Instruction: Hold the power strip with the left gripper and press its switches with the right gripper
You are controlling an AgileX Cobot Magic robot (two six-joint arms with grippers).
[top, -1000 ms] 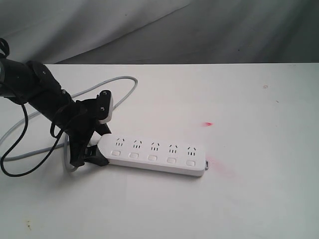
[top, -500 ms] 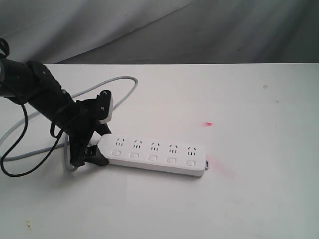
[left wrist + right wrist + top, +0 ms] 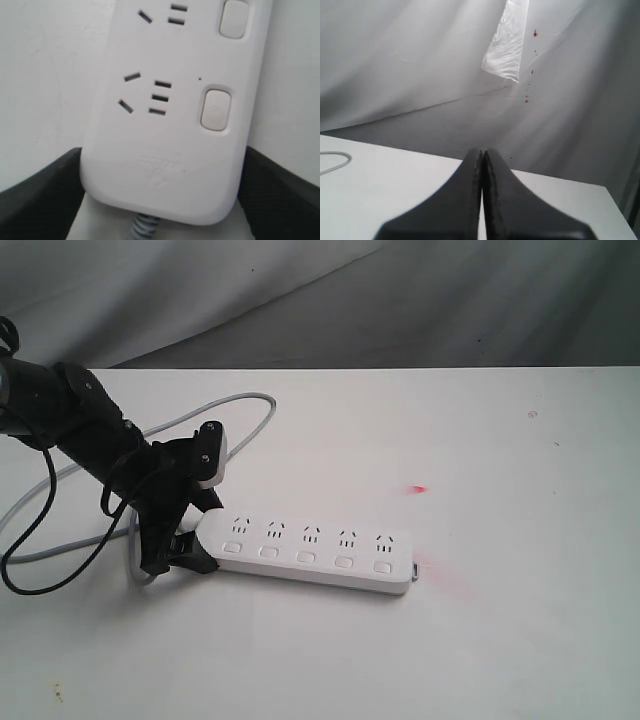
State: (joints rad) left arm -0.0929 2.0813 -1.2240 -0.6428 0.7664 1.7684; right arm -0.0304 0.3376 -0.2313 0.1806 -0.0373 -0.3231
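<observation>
The power strip lay flat on the white tabletop, with its five sockets facing up in one row. The five square switches made a second row along the strip's near edge, one beside each socket. At the cord end of the strip was the left claw. It was clenched on the strip, and in the left wrist view one black finger pressed against each long side of the rounded end. The nearest switch was just beyond this grip and it was uncovered. The grey cord came out of the same end between the two fingers, then curved in a wide loop on the tabletop behind the strip. Loose black cables hung from the left arm, further out from the cord end. Beside the free end of the strip there was a faint red smear touching its corner, and a small red mark a little behind that end. The right claw showed only in its own wrist view. Its two dark fingers were pressed together with nothing between them, above the tabletop and pointing toward a wrinkled grey cloth. How far it was from the strip, I could not tell.
</observation>
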